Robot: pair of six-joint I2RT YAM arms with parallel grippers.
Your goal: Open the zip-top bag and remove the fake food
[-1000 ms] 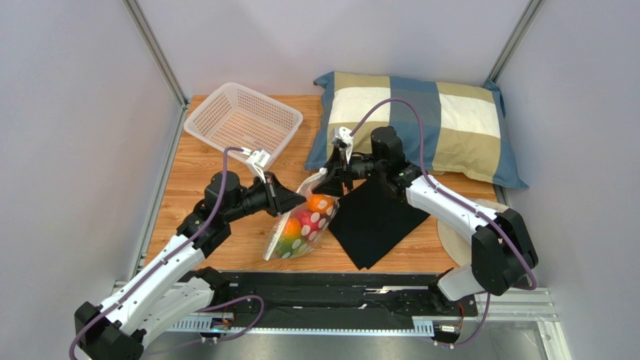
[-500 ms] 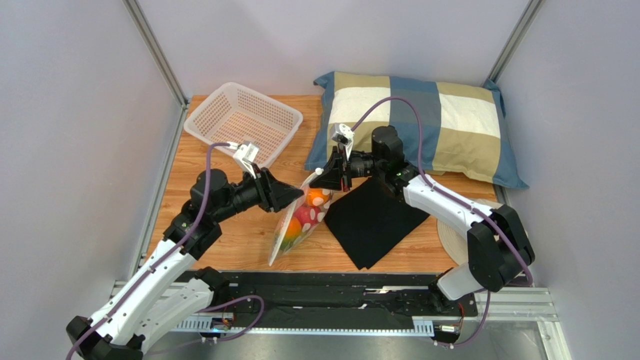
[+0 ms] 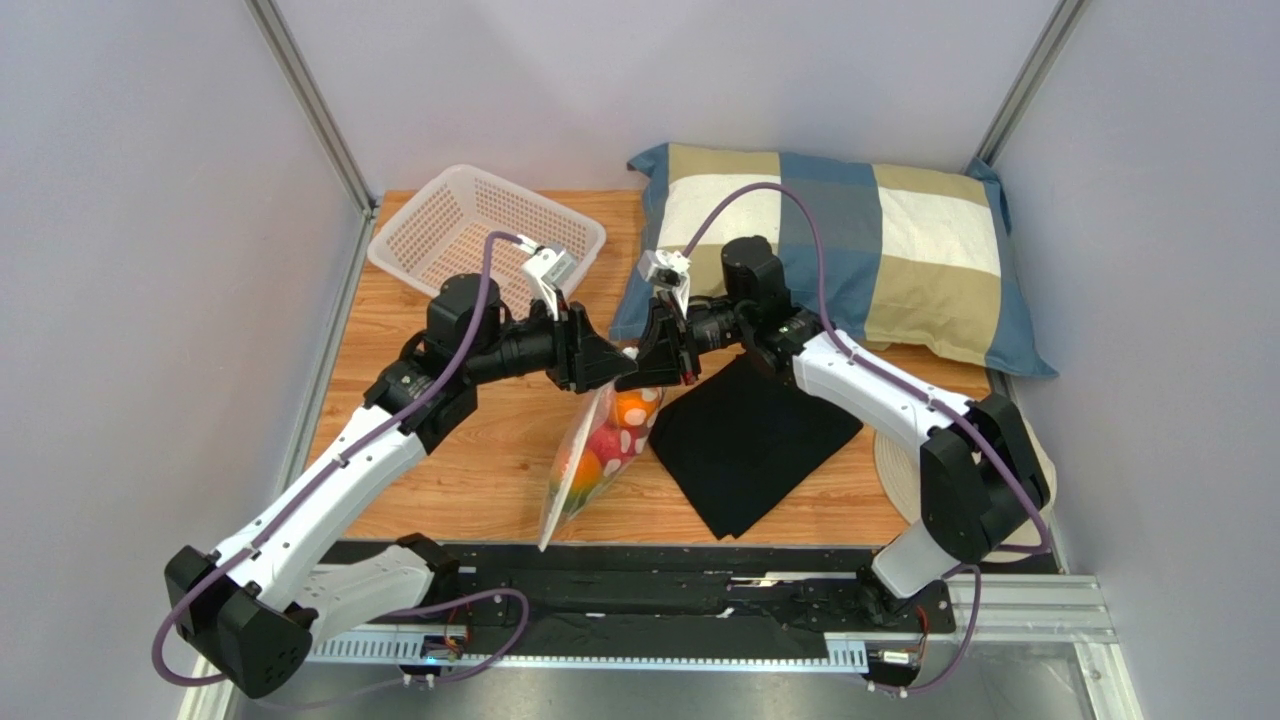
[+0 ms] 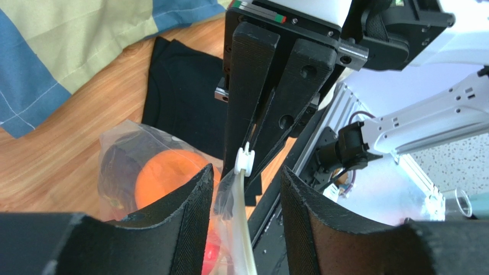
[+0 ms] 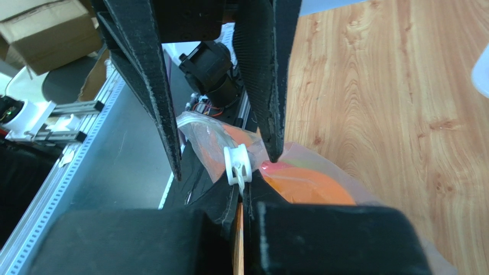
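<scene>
The zip-top bag (image 3: 598, 450) hangs upright above the wooden table, its polka-dot face toward the black cloth. Through the plastic shows the fake food (image 3: 609, 440): an orange fruit (image 4: 166, 177) and a red one (image 4: 209, 252) below it. My right gripper (image 5: 244, 197) is shut on the bag's top edge, just behind the white zip slider (image 5: 236, 166). My left gripper (image 4: 247, 171) is open, one finger on each side of the zip strip and slider (image 4: 245, 159), touching neither. In the top view the left gripper (image 3: 616, 369) and the right gripper (image 3: 651, 368) meet tip to tip over the bag.
A white lattice basket (image 3: 481, 225) stands at the back left. A checked pillow (image 3: 842, 240) lies at the back right. A black cloth (image 3: 744, 443) is spread right of the bag, and a pale round mat (image 3: 896, 488) lies under the right arm.
The left gripper let go of the bag, opened and rose to straddle its zip. The right gripper shut on the bag's top edge. The bag now hangs more upright.
</scene>
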